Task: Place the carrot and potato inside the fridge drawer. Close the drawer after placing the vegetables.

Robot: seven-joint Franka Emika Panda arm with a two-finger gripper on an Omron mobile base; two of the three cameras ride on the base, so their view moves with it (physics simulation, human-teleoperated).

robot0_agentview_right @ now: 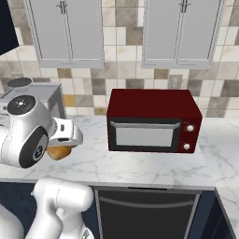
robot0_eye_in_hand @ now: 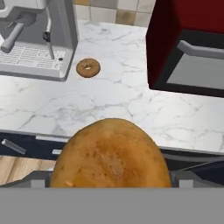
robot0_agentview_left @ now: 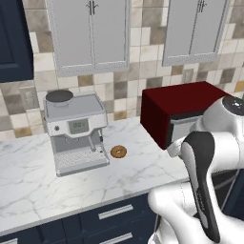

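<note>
While the gripper (robot0_eye_in_hand: 111, 186) hangs in the air in front of the counter edge, its jaws stand spread wide around the potato (robot0_eye_in_hand: 110, 155), which sits between them and hides the fingertips in the hand view; the potato looks held there, clear of any surface. From the right base view the same golden-brown lump (robot0_agentview_right: 59, 152) peeks out under the white wrist. Just beyond the potato, below and ahead of it, runs the front edge of the white marble counter (robot0_eye_in_hand: 118, 100), with dark blue drawer fronts (robot0_agentview_left: 112, 214) beneath it. Farther ahead and to the hand view's left, a brown ring-shaped donut (robot0_eye_in_hand: 88, 68) lies flat on the marble, just beside the drip tray of the silver coffee machine (robot0_agentview_left: 75, 131). Ahead to the right stands the dark red microwave (robot0_agentview_right: 154, 120), its door closed. Beyond everything, a tiled wall (robot0_agentview_right: 123, 79) carries pale grey cabinets (robot0_agentview_left: 90, 33).
</note>
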